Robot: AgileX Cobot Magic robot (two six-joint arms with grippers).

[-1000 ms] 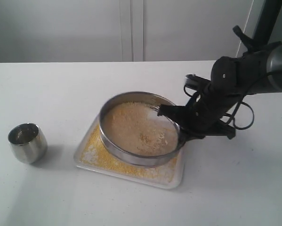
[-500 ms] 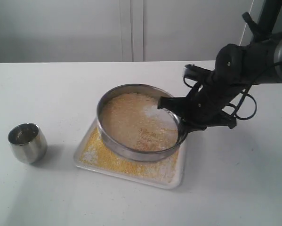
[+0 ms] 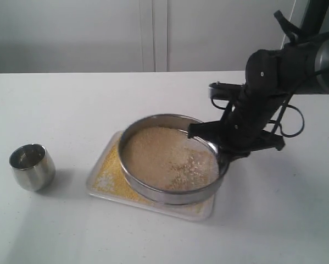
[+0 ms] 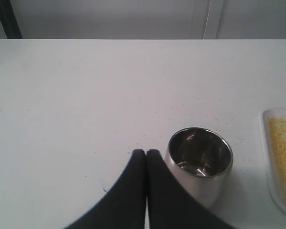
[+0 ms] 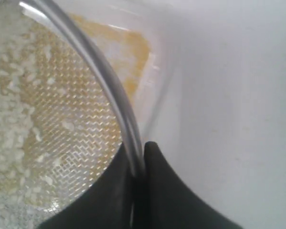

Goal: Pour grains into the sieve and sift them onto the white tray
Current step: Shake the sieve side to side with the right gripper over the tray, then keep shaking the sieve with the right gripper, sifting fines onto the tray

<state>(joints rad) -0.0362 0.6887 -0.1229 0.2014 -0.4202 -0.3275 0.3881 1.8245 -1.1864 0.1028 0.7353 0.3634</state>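
Grains [image 3: 153, 154] lie spread across the mesh of the sieve [image 3: 164, 197], with coarser pale bits gathered toward four o'clock and a patch of bare mesh showing beside them. The sieve sits over the tray [image 3: 200, 213], shifted a little toward three o'clock, and I cannot tell whether it rests on the tray or hangs just above it. The right hand [image 3: 219, 158] is clamped on the sieve's rim at about three o'clock, one finger inside the ring and one outside. Fine yellow meal [image 3: 106, 171] already covers the tray where it shows, thickest at the nine o'clock side.

The cup [image 3: 32, 166] stands upright on the desk [image 3: 71, 99] at nine o'clock from the tray, well apart from it, and looks empty. The left hand [image 4: 145, 160] is closed on nothing, its tips well above the desk and away from the cup.

So the pouring looks done and the sifting is well along, to my eye. What is left is working through the layer in the sieve until only the coarse pale grains sit on the mesh, then setting the sieve down.
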